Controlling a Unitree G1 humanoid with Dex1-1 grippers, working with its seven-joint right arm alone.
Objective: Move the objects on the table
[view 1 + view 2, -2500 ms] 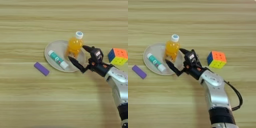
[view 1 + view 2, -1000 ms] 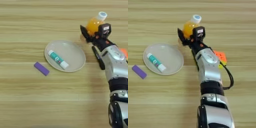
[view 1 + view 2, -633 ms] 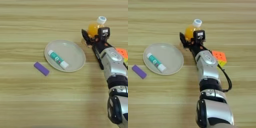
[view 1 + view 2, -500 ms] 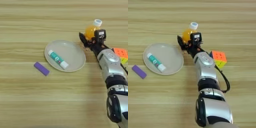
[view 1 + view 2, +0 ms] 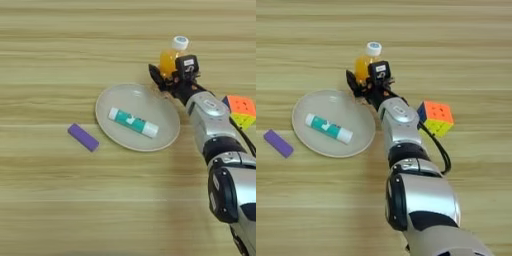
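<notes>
on a light wooden table (image 5: 50,200), the robot's right gripper (image 5: 170,75) has its two black fingers closed around an orange drink bottle with a white cap (image 5: 171,56), just beyond the far right rim of a pale round plate (image 5: 112,97). a white-and-teal tube (image 5: 133,122) lies on the plate. a small purple block (image 5: 83,137) sits left of it, and a multicoloured puzzle cube (image 5: 435,118) rests to the arm's right.

Table (image 5: 50,200): matt wood, striped grain; plate (image 5: 107,100): smooth, pale, faint sheen; orange drink bottle (image 5: 169,59): translucent plastic, white cap; forearm (image 5: 401,120): glossy silver metal; puzzle cube (image 5: 437,117): glossy plastic.
</notes>
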